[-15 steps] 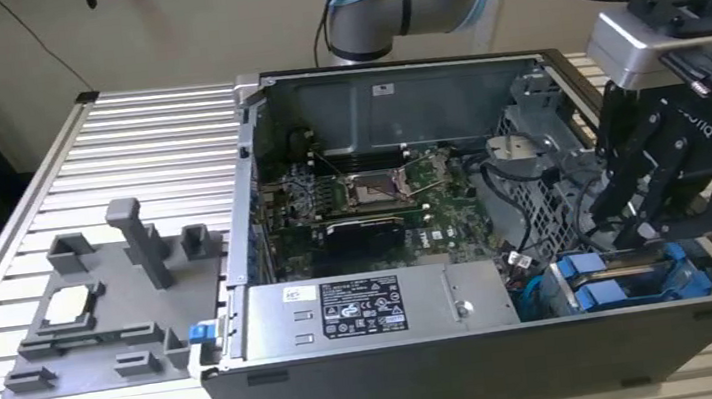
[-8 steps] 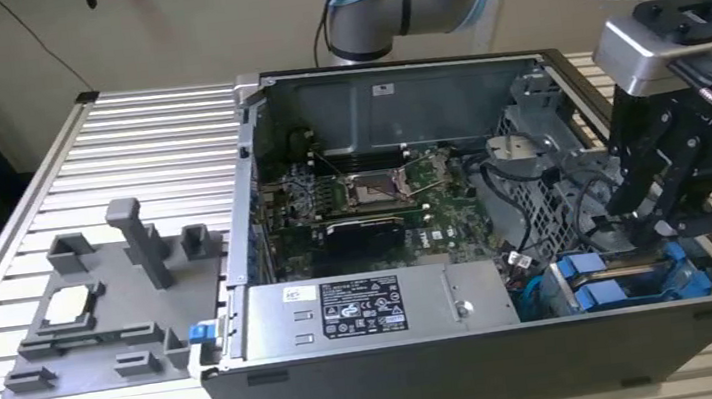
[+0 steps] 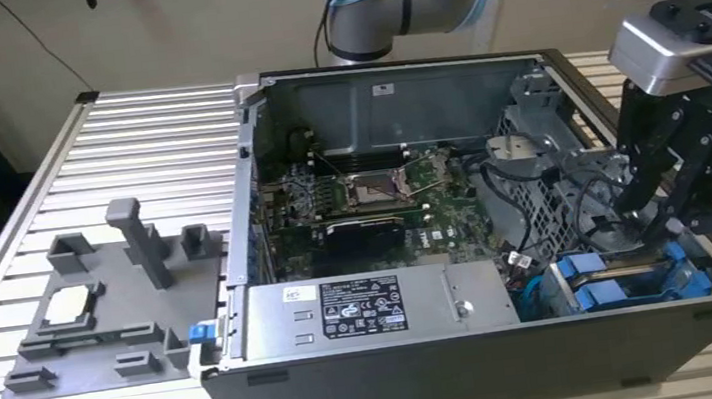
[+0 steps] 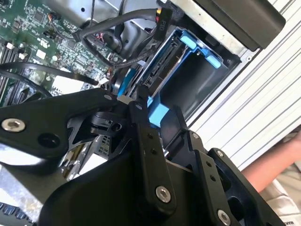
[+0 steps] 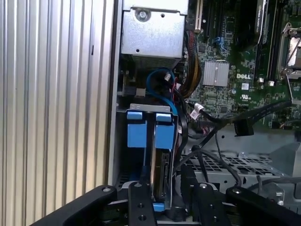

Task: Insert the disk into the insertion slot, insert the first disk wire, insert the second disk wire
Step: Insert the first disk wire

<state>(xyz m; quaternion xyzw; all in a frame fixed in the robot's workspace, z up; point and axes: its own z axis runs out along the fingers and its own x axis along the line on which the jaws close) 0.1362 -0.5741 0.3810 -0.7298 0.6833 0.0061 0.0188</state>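
Note:
The disk (image 5: 160, 175) stands edge-on in its bright blue carrier (image 4: 157, 114) inside the insertion slot of the grey drive cage (image 5: 149, 108), at the front corner of the open computer case on the exterior view's right. My gripper (image 3: 661, 225) reaches down into that cage. Its black fingers (image 5: 141, 200) sit on either side of the carrier's end, part open in both wrist views. The neighbouring bay is empty, with blue clips at its end. A loose black wire with a flat connector (image 5: 240, 126) hangs over the cage beside the motherboard.
A thin blue cable (image 5: 160, 77) and black cable bundles (image 4: 113, 35) crowd the space around the cage. The power supply (image 3: 362, 310) fills the case's front. A grey fixture plate (image 3: 99, 299) lies on the slatted table at the exterior view's left. A person's arm (image 4: 277, 165) rests beside the case.

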